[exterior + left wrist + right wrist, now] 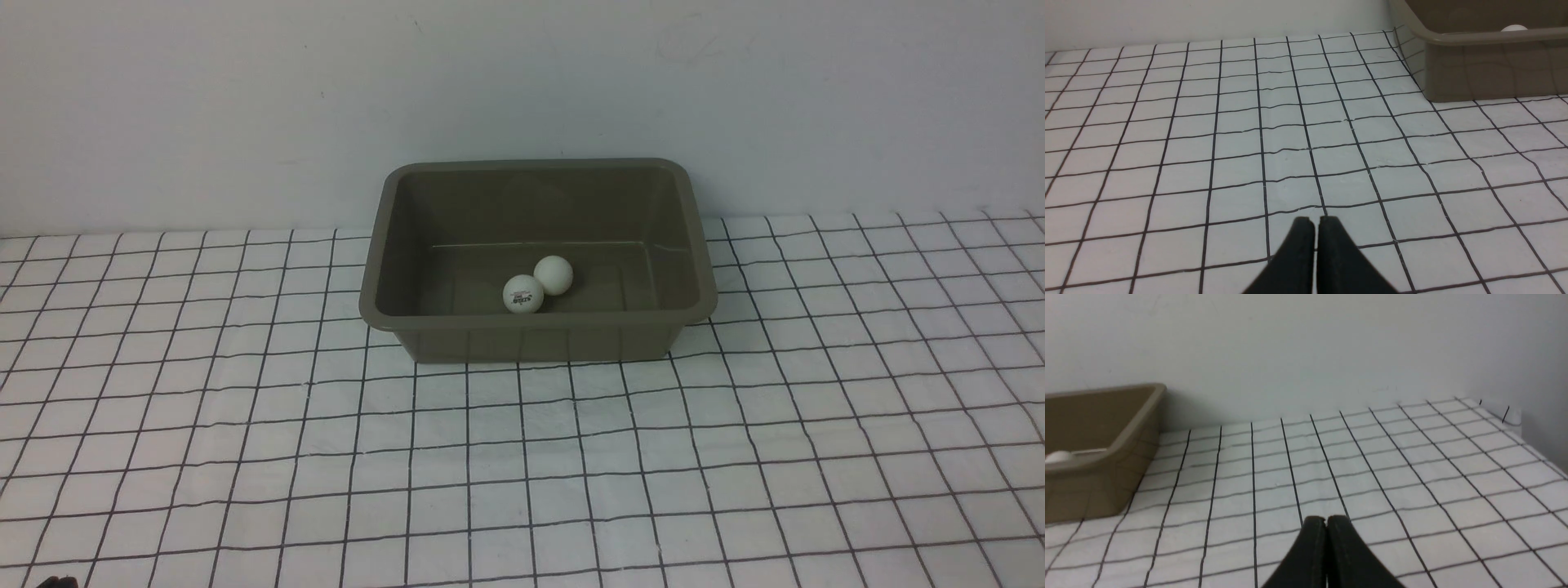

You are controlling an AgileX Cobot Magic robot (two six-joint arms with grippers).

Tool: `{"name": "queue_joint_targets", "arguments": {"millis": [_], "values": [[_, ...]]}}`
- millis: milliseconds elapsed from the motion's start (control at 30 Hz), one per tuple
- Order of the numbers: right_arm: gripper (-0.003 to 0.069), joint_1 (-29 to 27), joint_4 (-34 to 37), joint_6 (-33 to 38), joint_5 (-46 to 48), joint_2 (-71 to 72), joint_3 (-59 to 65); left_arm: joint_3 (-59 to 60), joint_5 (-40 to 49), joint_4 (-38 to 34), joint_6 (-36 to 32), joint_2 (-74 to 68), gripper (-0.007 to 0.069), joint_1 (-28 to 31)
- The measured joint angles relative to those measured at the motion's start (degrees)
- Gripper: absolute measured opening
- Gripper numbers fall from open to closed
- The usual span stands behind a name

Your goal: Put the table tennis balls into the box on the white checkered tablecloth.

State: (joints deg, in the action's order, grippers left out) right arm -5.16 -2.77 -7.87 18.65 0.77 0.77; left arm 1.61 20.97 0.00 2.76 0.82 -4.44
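Observation:
Two white table tennis balls lie touching on the floor of the olive-green box (384,245): one with dark print (523,293), a plain one (553,274) just behind it. The box stands on the white checkered tablecloth (522,474) near the back wall. In the left wrist view my left gripper (1316,220) is shut and empty over the cloth, the box (1486,69) ahead to one side with a ball's top (1514,28) showing over its rim. My right gripper (1326,520) is shut and empty too, with the box (1106,457) and a ball (1058,457) off to its side.
A plain pale wall (245,106) rises right behind the box. The cloth's far right corner (1506,412) ends near the wall. A dark bit of the left arm (57,582) shows at the bottom left edge of the front view.

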Motion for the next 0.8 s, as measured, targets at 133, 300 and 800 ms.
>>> {"name": "queue_joint_targets", "arguments": {"millis": [133,300,800], "values": [[-0.0017,2.15,-0.25,0.00,0.00,0.00,0.87,0.00,0.00,0.00,0.00,0.00,-0.0004,0.00],[-0.0017,3.60,-0.52,0.00,1.53,0.00,0.81,0.00,0.00,0.00,0.00,0.00,-0.0004,0.00],[-0.0017,3.66,-0.86,0.00,2.15,0.00,0.75,0.00,0.00,0.00,0.00,0.00,-0.0004,0.00]]}}
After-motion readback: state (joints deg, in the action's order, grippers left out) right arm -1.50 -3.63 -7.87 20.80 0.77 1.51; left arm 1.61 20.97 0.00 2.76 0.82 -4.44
